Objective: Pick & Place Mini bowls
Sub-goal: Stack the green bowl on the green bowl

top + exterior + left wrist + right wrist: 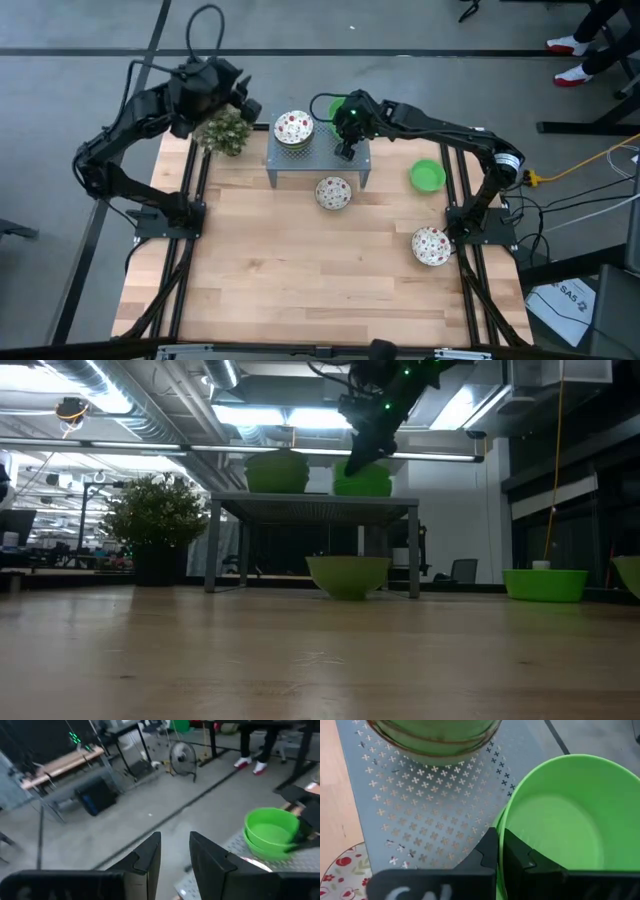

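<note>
1. A plain green bowl (pixel 570 815) sits on a green stack on the grey stand (pixel 318 160), beside the patterned stack (pixel 293 128).
2. The right gripper (pixel 500 851) has its fingers clamped on its rim.
3. That thin rim pinch could slip and tip the stack.
4. The left gripper (pixel 175 851) moves near the plant (pixel 226 131), fingers apart.

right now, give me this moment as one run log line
right gripper: shut on green bowl rim, on grey stand | left gripper: part open, moving off table near plant

Green bowl stack (pixel 338 108) on stand (pixel 320 160) mostly hidden under right hand (pixel 346 150); count unclear.
</note>
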{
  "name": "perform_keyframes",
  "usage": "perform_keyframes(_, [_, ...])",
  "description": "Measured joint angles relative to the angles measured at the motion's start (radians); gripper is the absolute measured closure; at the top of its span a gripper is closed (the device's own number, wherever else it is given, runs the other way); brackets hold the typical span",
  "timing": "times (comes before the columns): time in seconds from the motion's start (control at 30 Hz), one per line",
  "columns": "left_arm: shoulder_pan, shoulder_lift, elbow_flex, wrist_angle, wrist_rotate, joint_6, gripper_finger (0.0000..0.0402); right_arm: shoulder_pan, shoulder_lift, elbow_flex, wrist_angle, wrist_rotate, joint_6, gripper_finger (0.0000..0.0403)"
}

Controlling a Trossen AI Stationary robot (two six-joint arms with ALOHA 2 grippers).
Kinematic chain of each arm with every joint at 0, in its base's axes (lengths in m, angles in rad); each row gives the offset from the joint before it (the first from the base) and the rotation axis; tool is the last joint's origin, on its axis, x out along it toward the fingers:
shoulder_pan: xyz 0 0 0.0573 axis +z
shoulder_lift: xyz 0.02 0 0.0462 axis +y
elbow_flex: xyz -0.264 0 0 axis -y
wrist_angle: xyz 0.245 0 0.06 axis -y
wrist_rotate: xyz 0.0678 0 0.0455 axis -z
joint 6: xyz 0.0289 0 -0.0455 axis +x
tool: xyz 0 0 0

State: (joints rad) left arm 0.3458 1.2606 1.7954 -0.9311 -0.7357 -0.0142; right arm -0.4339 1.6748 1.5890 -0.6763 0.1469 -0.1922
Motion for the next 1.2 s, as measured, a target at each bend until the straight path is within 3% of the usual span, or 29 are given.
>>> perform_keyframes(0.23, [0.048, 0.000, 0.000, 0.078, 0.005, 0.131, 0.0304, 0.000, 0.000, 0.000, -0.001, 0.041, 0.032, 0.0372])
perform_keyframes(0.63, [0.094, 0.000, 0.000, 0.105, 0.136, 0.196, 0.0304, -0.002, 0.001, 0.127, -0.111, 0.052, 0.034, 0.0242])
perform_keyframes(0.93, [0.102, 0.000, 0.000, 0.114, 0.369, 0.299, 0.0304, -0.002, 0.001, 0.381, -0.419, 0.034, 0.102, 0.0215])
perform_keyframes(1.2, [0.102, 0.000, 0.000, 0.121, 0.369, 0.357, 0.0304, -0.002, -0.002, 0.553, -0.856, 0.033, 0.278, 0.0215])
